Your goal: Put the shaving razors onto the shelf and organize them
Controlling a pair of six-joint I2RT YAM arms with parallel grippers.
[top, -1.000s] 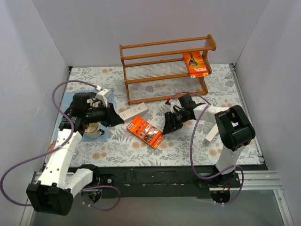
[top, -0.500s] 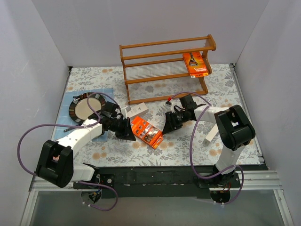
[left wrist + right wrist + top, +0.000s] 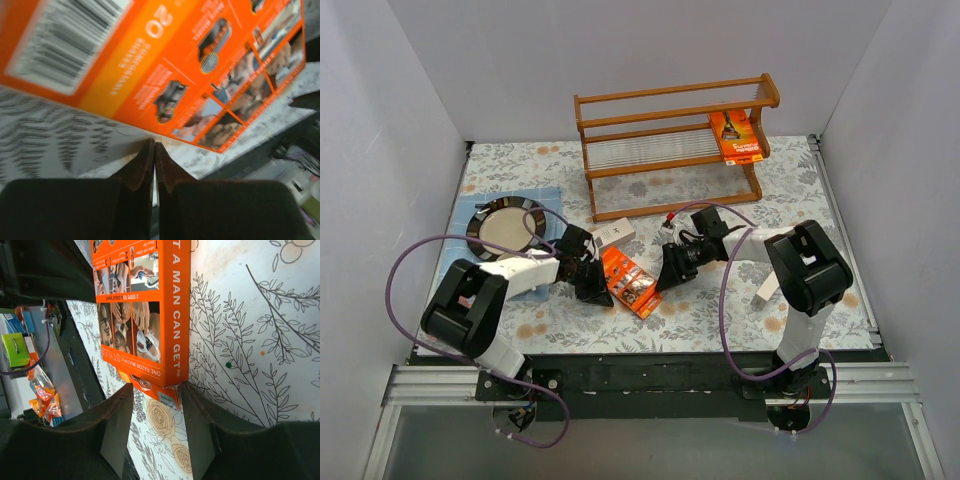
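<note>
One orange razor pack (image 3: 628, 282) lies flat on the floral table between my grippers. My left gripper (image 3: 594, 285) is shut and empty, its tips at the pack's left edge; in the left wrist view the pack (image 3: 165, 65) fills the frame above the closed fingertips (image 3: 150, 155). My right gripper (image 3: 666, 279) is open, with the near corner of the pack (image 3: 145, 325) between its fingers (image 3: 117, 425). A second orange pack (image 3: 736, 136) leans on the wooden shelf (image 3: 670, 150) at its right end. One white box (image 3: 603, 237) lies beside the shelf, another (image 3: 768, 287) by the right arm.
A dark-rimmed plate (image 3: 506, 222) sits on a blue cloth (image 3: 480, 250) at the left. White walls close in the table on three sides. The arm bases and a black rail (image 3: 650, 370) run along the near edge. Purple cables loop from both arms.
My left arm has swung right from the plate and blue cloth, down to the orange pack's left edge. My right gripper has edged left onto the pack's corner. The plate is now uncovered.
</note>
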